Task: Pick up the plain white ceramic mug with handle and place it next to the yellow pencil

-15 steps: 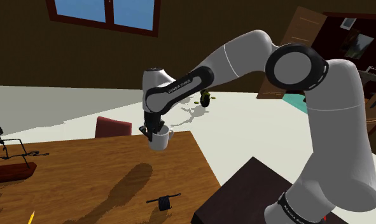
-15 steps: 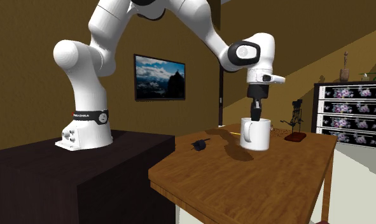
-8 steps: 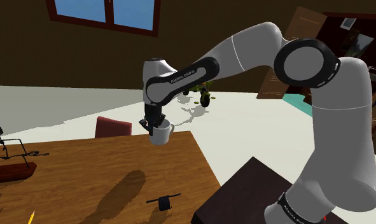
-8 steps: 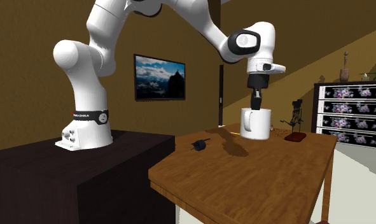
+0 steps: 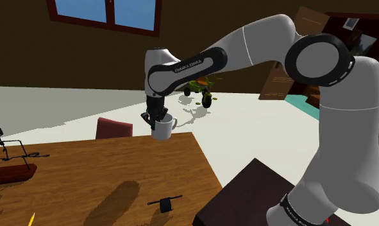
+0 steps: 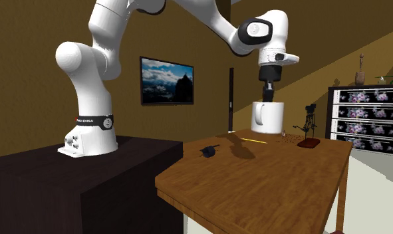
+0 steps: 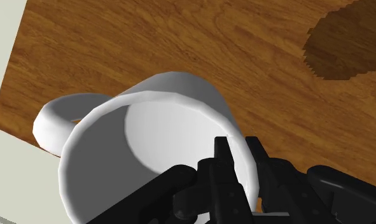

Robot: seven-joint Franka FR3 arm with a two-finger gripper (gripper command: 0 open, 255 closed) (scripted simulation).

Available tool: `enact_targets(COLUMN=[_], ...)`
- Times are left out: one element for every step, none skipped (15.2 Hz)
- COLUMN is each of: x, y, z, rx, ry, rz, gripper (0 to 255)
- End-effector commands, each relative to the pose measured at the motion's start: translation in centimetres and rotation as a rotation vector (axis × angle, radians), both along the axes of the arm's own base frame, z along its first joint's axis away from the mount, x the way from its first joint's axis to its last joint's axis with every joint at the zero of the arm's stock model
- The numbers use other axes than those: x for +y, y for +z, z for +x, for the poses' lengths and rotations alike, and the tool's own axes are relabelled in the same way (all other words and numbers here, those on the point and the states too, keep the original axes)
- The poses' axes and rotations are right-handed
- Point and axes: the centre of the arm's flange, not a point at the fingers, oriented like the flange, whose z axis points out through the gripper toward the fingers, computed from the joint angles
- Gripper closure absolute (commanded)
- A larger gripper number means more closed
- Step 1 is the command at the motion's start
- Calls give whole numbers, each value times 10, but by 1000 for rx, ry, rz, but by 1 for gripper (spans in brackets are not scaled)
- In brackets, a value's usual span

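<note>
carry step: claw [image 6: 268,96] clamped on mug [image 6: 268,118] rim, upright, clear of table [image 6: 268,179]. next: swing over to pencil [image 6: 255,140], lower beside it without tipping, release.

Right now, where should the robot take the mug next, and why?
Probably carry the white mug across toward the yellow pencil. The gripper clasps the mug's rim, the mug hangs clear above the wooden table, and in the shoulder view the pencil lies far off at lower left.
</note>
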Motion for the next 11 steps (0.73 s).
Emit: enact_targets(x=[1, 12, 23, 34, 46, 57, 68, 80, 91, 102, 114], y=[11, 9, 6, 4, 2, 0, -2, -5, -7, -9, -11], z=[0, -7, -13, -20, -26, -32, -39, -45, -52, -58, -65], rx=[0, 0, 0, 0, 0, 0, 0, 0, 0, 0, 0], ry=[0, 0, 0, 0, 0, 0, 0, 0, 0, 0, 0], rz=[0, 0, 0, 0, 0, 0, 0, 0, 0, 0, 0], gripper=[255, 255, 255, 255, 255, 255, 255, 255, 255, 255, 255])
